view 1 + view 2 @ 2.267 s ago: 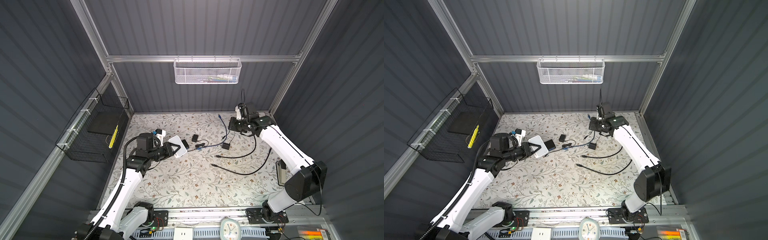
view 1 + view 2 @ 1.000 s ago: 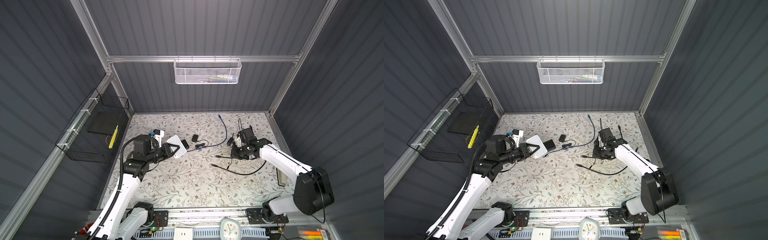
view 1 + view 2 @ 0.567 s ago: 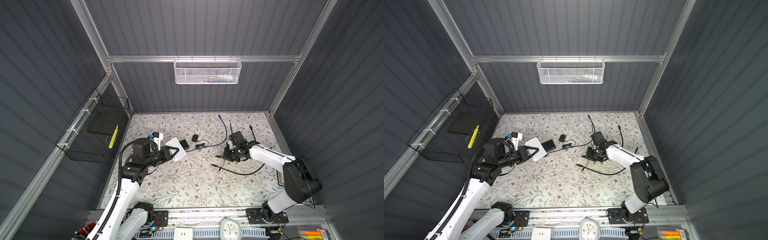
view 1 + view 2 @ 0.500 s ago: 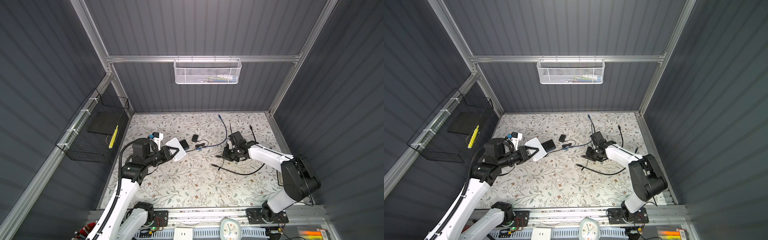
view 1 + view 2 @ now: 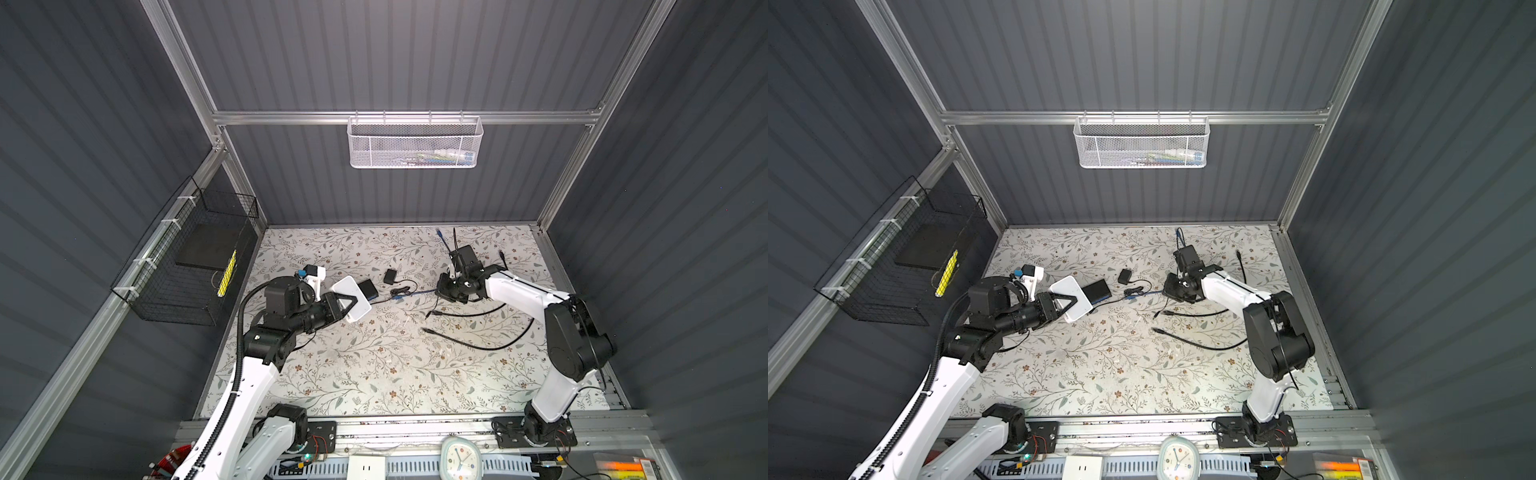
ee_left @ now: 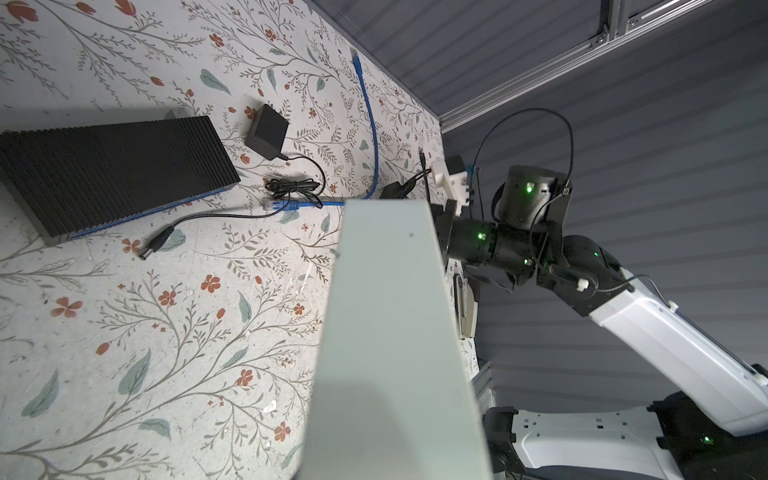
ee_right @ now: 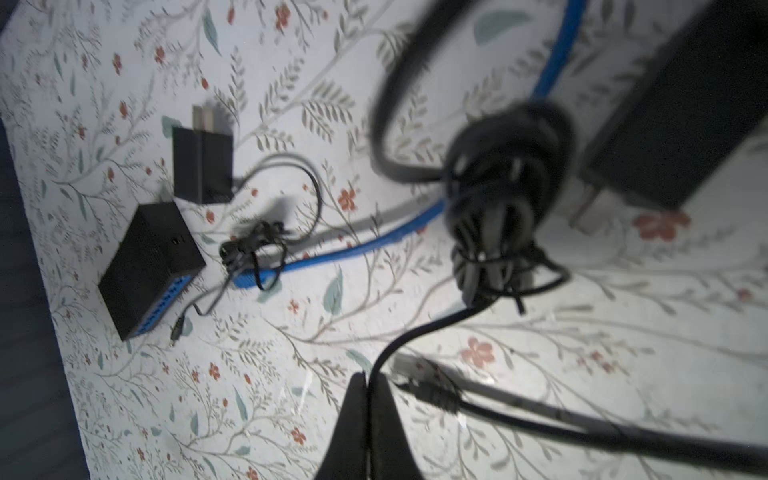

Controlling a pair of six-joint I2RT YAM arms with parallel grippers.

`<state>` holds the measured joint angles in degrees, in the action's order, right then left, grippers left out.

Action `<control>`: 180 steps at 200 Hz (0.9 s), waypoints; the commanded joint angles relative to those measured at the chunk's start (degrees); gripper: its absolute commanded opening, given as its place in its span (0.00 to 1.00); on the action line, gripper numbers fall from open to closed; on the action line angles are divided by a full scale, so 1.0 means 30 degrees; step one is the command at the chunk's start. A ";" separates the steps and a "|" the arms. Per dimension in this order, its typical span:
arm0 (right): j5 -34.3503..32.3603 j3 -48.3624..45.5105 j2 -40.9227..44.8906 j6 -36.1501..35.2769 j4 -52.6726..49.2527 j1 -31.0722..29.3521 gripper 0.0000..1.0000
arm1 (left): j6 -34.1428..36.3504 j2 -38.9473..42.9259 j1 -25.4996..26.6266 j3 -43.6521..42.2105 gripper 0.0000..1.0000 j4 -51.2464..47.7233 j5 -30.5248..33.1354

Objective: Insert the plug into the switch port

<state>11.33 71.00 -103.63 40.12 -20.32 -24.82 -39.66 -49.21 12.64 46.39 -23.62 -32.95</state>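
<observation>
1. Left pincer (image 5: 353,300): it is clenched on the white box (image 5: 347,286). In both top views you see the box raised above the surface (image 5: 374,374) and tilted. In the left wrist view the box (image 6: 395,332) fills the middle of the frame.

2. Right pincer (image 5: 444,291): it sits low over the surface, right of centre, and is clenched. In the right wrist view its tips close on a thin black cable (image 7: 415,336). That cable leads from the tips to a tied cable bundle (image 7: 498,199) beside a large black adapter (image 7: 685,116). In the top views you see this cable's plug end hanging from the tips.

3. Black switch (image 5: 368,287): it lies flat on the surface, just beside the white box. Its blue port row shows along one long side in the right wrist view (image 7: 149,257).

4. Barrel plug (image 6: 157,245): it lies loose on the surface, just beside the port side of the black switch. It sits on the lead of the small black adapter (image 6: 267,133).

5. Blue cable (image 6: 374,124): its clear connector (image 6: 270,203) rests on the surface between the black switch and the right pincer. Its other end lies near the back wall.

6. Two loose black cables (image 5: 469,343) lie on the surface in front of the right pincer.
</observation>
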 commanded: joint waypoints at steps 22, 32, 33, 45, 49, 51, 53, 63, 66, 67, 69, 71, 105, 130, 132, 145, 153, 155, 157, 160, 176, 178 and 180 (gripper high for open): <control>-0.0139 0.3075 -0.2231 0.0266 -0.0550 0.0223 0.06 | -0.0023 0.0261 -0.0113 0.0432 0.00 -0.0384 0.0230; -0.0162 0.3252 -0.2440 0.0338 -0.0527 0.0302 0.06 | 0.0050 0.0265 -0.0113 0.0547 0.00 -0.0553 0.0315; -0.0153 0.3269 -0.2463 0.0338 -0.0525 0.0303 0.06 | 0.0058 0.0263 -0.0113 0.0554 0.00 -0.0574 0.0317; -0.0170 0.3771 -0.2889 0.0287 -0.0552 0.0449 0.06 | 0.0082 0.0257 -0.0113 0.0592 0.00 -0.0630 0.0344; -0.0124 0.3961 -0.3053 0.0295 -0.0545 0.0496 0.06 | 0.0110 0.0230 -0.0113 0.0591 0.00 -0.0668 0.0330; -0.0087 0.4077 -0.3183 0.0281 -0.0551 0.0548 0.06 | 0.0084 0.0231 -0.0113 0.0591 0.00 -0.0664 0.0344; -0.0087 0.4135 -0.3216 0.0280 -0.0552 0.0572 0.06 | 0.0092 0.0224 -0.0091 0.0591 0.00 -0.0663 0.0347; 0.0040 0.4423 -0.3443 0.0313 -0.1092 0.0699 0.05 | 0.0066 0.0177 -0.0113 0.0613 0.00 -0.0682 0.0377; 0.0043 0.4428 -0.3452 0.0309 -0.1059 0.0712 0.05 | 0.0066 0.0174 -0.0113 0.0608 0.00 -0.0708 0.0378; 0.0037 0.4428 -0.3453 0.0309 -0.1055 0.0713 0.05 | 0.0066 0.0173 -0.0113 0.0614 0.00 -0.0695 0.0392; 0.0018 0.4414 -0.3431 0.0309 -0.1037 0.0729 0.05 | 0.0066 0.0173 -0.0099 0.0597 0.00 -0.0715 0.0396; 0.0006 0.4403 -0.3440 0.0294 -0.1040 0.0740 0.05 | 0.0087 0.0166 -0.0110 0.0629 0.00 -0.0727 0.0404; 0.0113 0.2734 -0.2267 -0.0154 -0.1006 0.0864 0.06 | 0.0223 0.0297 -0.0091 0.0825 0.00 -0.1107 0.0636; 0.0228 0.0212 -0.0697 -0.0306 -0.0757 0.0861 0.05 | 0.0156 0.0334 -0.0088 0.0498 0.00 -0.0817 0.0568; 0.0219 -0.0039 -0.0559 -0.0292 -0.0757 0.0846 0.05 | 0.0110 0.0345 -0.0107 0.0458 0.00 -0.0804 0.0557; 0.0098 -0.1506 0.0240 -0.0222 0.0029 0.0861 0.06 | -0.0043 0.0448 -0.0113 0.0222 0.00 -0.0583 0.0539; -0.0012 -0.2305 0.0694 -0.0175 0.0186 0.0865 0.06 | -0.0086 0.0514 -0.0113 0.0123 0.00 -0.0475 0.0540; -0.0066 -0.2366 0.0777 -0.0149 0.0225 0.0869 0.06 | -0.0082 0.0537 -0.0091 0.0101 0.00 -0.0470 0.0528; -0.0096 -0.2580 0.0871 -0.0157 0.0235 0.0863 0.06 | -0.0081 0.0542 -0.0100 0.0073 0.00 -0.0461 0.0496; -0.0135 -0.2853 0.0980 -0.0160 0.0319 0.0861 0.06 | -0.0125 0.0575 -0.0112 0.0039 0.00 -0.0446 0.0510; -0.0180 -0.3830 0.1432 -0.0186 0.0528 0.0865 0.06 | -0.0168 0.0613 -0.0111 -0.0039 0.00 -0.0415 0.0437; -0.0190 -0.3935 0.1474 -0.0188 0.0553 0.0862 0.06 | -0.0169 0.0613 -0.0113 -0.0072 0.00 -0.0418 0.0422; -0.0200 -0.4035 0.1514 -0.0196 0.0559 0.0861 0.06 | -0.0169 0.0613 -0.0113 -0.0080 0.00 -0.0441 0.0418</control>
<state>11.55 62.08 -100.95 40.03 -20.18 -22.17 -39.66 -48.69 12.64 46.46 -25.85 -31.24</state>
